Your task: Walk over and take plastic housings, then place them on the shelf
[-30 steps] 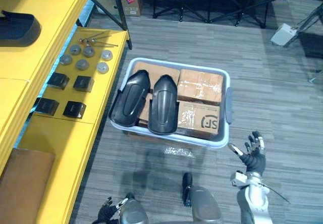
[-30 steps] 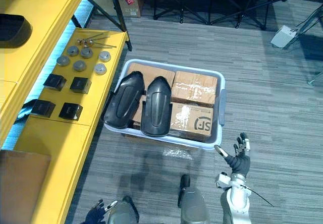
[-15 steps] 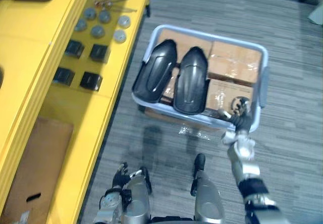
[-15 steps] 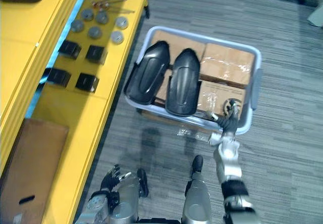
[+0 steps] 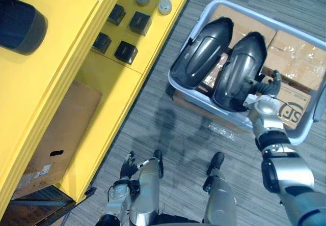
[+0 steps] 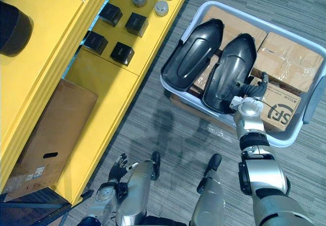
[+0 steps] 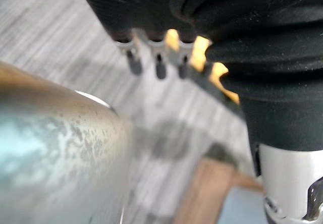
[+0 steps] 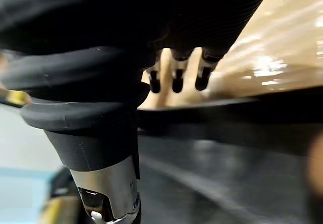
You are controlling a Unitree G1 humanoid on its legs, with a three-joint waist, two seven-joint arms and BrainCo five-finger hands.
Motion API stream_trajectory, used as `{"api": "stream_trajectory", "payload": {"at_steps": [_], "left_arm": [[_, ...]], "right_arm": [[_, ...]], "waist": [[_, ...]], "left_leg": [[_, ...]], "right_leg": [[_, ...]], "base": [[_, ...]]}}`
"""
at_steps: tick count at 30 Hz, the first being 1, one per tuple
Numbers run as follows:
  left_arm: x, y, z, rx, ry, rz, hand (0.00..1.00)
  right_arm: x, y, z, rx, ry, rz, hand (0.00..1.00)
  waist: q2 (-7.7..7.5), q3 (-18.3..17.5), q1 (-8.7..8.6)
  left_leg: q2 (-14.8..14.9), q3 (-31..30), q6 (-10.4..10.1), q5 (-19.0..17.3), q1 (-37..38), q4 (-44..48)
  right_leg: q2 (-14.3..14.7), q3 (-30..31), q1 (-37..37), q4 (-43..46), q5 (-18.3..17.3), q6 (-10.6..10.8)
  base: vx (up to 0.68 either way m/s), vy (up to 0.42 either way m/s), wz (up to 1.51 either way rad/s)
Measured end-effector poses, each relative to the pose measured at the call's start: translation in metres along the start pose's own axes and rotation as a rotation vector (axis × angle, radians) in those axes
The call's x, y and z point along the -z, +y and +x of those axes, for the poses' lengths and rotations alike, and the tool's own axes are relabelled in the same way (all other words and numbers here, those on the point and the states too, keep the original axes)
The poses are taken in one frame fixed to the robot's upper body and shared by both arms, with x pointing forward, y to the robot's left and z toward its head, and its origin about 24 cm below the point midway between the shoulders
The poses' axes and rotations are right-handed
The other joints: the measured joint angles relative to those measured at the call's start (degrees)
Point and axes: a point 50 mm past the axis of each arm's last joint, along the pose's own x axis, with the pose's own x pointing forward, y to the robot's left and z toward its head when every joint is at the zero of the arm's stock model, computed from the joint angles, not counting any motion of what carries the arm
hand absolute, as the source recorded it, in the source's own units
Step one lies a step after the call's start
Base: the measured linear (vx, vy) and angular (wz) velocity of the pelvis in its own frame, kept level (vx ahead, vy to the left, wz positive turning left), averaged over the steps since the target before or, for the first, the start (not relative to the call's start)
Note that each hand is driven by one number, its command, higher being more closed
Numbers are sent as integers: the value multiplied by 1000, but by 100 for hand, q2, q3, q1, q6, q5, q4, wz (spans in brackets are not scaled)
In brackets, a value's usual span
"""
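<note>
Plastic housings (image 5: 201,53), two: glossy black. Bin (image 5: 195,94): pale blue-grey. Cardboard boxes (image 5: 298,58) in the bin: tan brown. Shelf (image 5: 66,43), left: bright yellow. Small blocks (image 5: 126,51): black. Discs (image 5: 164,6): grey. Floor (image 5: 168,134): grey, finely striped.

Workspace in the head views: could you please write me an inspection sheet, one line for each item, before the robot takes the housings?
Surface: grey striped floor; yellow shelf on the robot's left.
Job's things: two black housings lie side by side on cardboard boxes in a pale blue bin; a similar dark part lies on the upper shelf level.
Clutter: black blocks and grey discs on the lower shelf level; a brown carton on it too; a clear wrapper on the floor by the bin.
Hands: right hand at the near end of the right housing, fingers relaxed, holding nothing; left hand low by the shelf, open.
Cables: a thin one at the right wrist.
Surroundings: nothing seen.
</note>
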Motion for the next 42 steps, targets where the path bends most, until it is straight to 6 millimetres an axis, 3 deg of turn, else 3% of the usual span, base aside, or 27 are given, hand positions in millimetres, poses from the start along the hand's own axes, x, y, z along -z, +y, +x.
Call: {"api": "stream_trajectory", "payload": {"at_steps": [2,3,8,14,23,27,36,39,42], "left_arm": [[-1,-4,2,13,1,-5,0],[-1,-6,2,18,0,-9,0],[-1,-11,2,35,0,-27,0],[1,-18,4,45,18,7,0],[7,-23,1,72,58,16,0],[11,-26,-1,86,74,12,0],[4,-27,-4,85,24,-18,0],[-14,-30,-5,66,-58,-49,0],[-46,-31,-4,34,-194,-54,0]], "right_arm": [[-4,-11,6,42,25,-23,0],[-4,-17,9,66,36,-33,100],[-7,-24,13,91,56,-49,100],[-10,-55,22,149,116,-142,100],[8,-86,23,228,284,-393,100],[-1,-95,26,269,255,-410,100],[-2,-96,25,289,70,-544,100],[-1,-83,22,254,-11,-591,100],[4,-68,15,215,-76,-608,100]], "waist": [[85,38,50],[131,59,61],[189,63,72],[367,36,64],[582,-87,114],[703,-171,122],[672,-150,64],[519,-44,19],[331,82,-162]], "left_leg": [[-2,-15,17,-11,-10,29],[-25,-38,29,-5,-36,34],[-43,-115,51,27,-168,70],[-140,-207,61,97,-166,15],[-247,-336,64,183,-186,-55],[-298,-433,70,181,-383,51],[-209,-415,102,74,-568,290],[-74,-280,82,60,-510,246],[57,-175,53,47,-242,145]], "right_leg": [[-23,-44,3,58,-14,-9],[-49,-76,-9,84,-32,-26],[-88,-120,-157,250,-87,-46],[-216,-266,-171,452,-204,-29],[-373,-410,-230,765,-388,-49],[-428,-490,-345,873,-418,-56],[-323,-517,-355,677,-330,-80],[-177,-395,-356,489,-191,-79],[-46,-338,-171,364,-162,-104]], "base": [[-77,50,5],[-68,51,11],[-37,40,7],[-9,40,12],[-13,30,11],[-38,49,11],[-26,49,-3],[0,27,-31],[30,4,-23]]}}
